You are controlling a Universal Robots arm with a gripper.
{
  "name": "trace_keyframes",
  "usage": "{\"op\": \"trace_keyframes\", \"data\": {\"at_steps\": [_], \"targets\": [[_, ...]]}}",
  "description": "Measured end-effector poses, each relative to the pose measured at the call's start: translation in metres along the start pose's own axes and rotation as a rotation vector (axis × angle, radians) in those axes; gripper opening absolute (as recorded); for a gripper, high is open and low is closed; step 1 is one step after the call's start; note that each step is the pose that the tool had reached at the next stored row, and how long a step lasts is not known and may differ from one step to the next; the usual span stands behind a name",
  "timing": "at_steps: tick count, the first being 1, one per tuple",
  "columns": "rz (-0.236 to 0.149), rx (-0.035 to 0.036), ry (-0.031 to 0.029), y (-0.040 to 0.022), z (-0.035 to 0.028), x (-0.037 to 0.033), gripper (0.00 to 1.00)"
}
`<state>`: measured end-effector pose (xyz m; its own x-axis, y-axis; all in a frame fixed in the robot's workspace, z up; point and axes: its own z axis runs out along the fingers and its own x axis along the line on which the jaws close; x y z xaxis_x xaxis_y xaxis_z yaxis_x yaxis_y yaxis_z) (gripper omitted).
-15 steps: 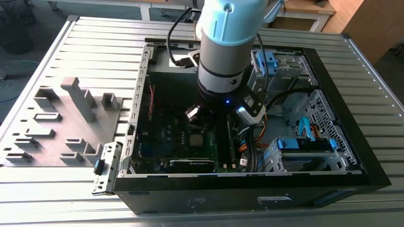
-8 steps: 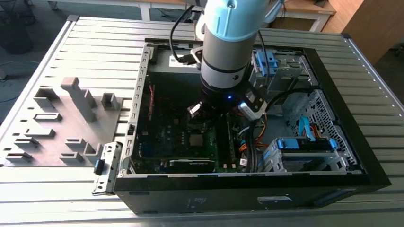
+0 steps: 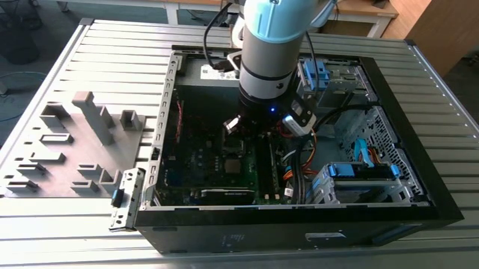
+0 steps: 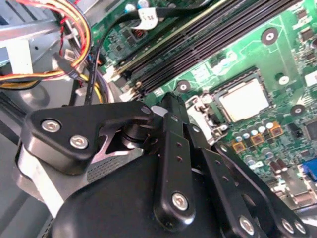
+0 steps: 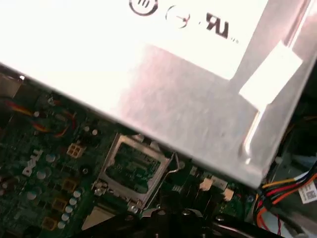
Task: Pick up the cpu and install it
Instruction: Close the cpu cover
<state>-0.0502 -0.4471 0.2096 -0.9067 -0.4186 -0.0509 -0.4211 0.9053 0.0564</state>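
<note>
The cpu (image 4: 244, 100), a pale silvery square, lies flat in the socket on the green motherboard (image 4: 277, 54); in the exterior view the cpu (image 3: 234, 166) shows as a small grey square inside the open computer case. My gripper (image 3: 248, 130) hangs over the board a little behind the socket, apart from the chip. In the second wrist view the gripper (image 4: 169, 106) shows as black linkages, its tip short of the socket's edge. The socket's metal load frame (image 5: 130, 167) stands tilted up in the first wrist view.
The black case wall (image 3: 299, 221) rings the work area. Memory slots (image 4: 208, 44) run beside the socket, and coloured cable bundles (image 4: 74, 34) hang close by. The power-supply box (image 5: 163, 84) with its white label looms over the board. A grey tray (image 3: 71, 145) of blocks sits on the exterior view's left.
</note>
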Motion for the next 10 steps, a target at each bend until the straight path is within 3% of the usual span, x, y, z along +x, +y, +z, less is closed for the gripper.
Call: {"op": "trace_keyframes", "data": {"at_steps": [4, 10], "targets": [[0.000, 0.0000, -0.0001, 0.0045, 0.0008, -0.0022, 0.11], [0.000, 0.0000, 0.0000, 0.0059, 0.0011, -0.0029, 0.11]]}}
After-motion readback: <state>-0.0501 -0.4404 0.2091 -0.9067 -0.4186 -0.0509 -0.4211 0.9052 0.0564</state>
